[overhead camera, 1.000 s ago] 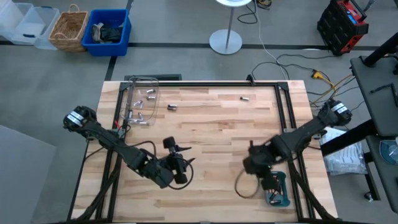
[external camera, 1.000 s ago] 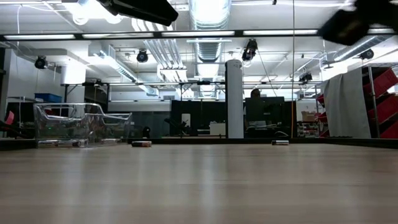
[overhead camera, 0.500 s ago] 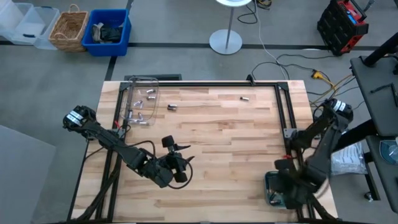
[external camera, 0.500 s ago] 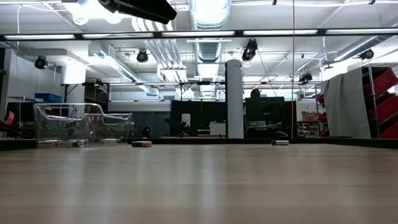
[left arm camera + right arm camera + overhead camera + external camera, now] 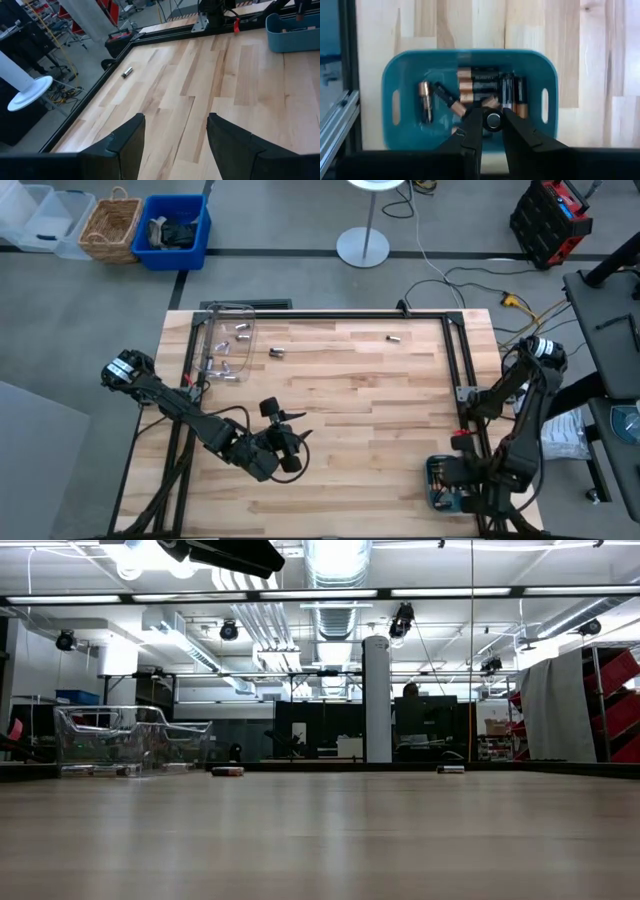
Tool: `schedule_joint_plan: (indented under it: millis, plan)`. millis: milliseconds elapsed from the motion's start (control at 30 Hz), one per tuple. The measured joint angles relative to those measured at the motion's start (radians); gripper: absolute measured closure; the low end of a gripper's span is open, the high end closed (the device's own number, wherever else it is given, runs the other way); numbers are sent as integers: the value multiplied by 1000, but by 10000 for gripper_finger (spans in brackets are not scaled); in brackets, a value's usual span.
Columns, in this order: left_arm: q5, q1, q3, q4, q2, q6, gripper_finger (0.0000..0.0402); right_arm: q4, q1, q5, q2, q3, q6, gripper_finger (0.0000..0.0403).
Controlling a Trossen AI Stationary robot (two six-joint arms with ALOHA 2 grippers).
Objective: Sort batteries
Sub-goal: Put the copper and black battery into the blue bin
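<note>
Jaws: right gripper [image 5: 492, 131] closed on one battery [image 5: 493, 120] above the teal tray [image 5: 405, 75]; left gripper [image 5: 175, 145] spread wide, holding nothing.

Right arm stands at the table's near right corner, its gripper directly over the tray, the held cell seen end-on between the fingertips. Tray contents: several batteries [image 5: 480, 90] with dark and coppery bodies, lying loose, some side by side, one thin cell [image 5: 425, 100] apart at one end. Left arm waits over the near left part of the wooden table [image 5: 350, 400], gripper clear of the surface. Clear plastic box [image 5: 228, 345] at the far left corner holds a few more cells. Two stray batteries lie on bare wood along the far edge: one [image 5: 277, 353] just beside the box, another [image 5: 394, 337] well apart toward the right.
</note>
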Motion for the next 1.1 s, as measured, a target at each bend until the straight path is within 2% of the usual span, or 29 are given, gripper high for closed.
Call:
schedule_joint_plan:
  millis: [300, 667, 967, 1100]
  plan:
    - [-2, 2, 0, 0, 0, 3, 210, 207, 0, 56, 0, -103, -24, 353]
    - [-2, 6, -1, 2, 0, 3, 210, 240, 0, 67, 64, -110, -26, 333]
    - [-2, 7, -1, 2, 1, 3, 210, 248, -1, 67, 67, -110, -24, 341]
    - [-2, 7, -1, 2, 1, 4, 210, 248, -2, 67, 67, -110, -15, 330]
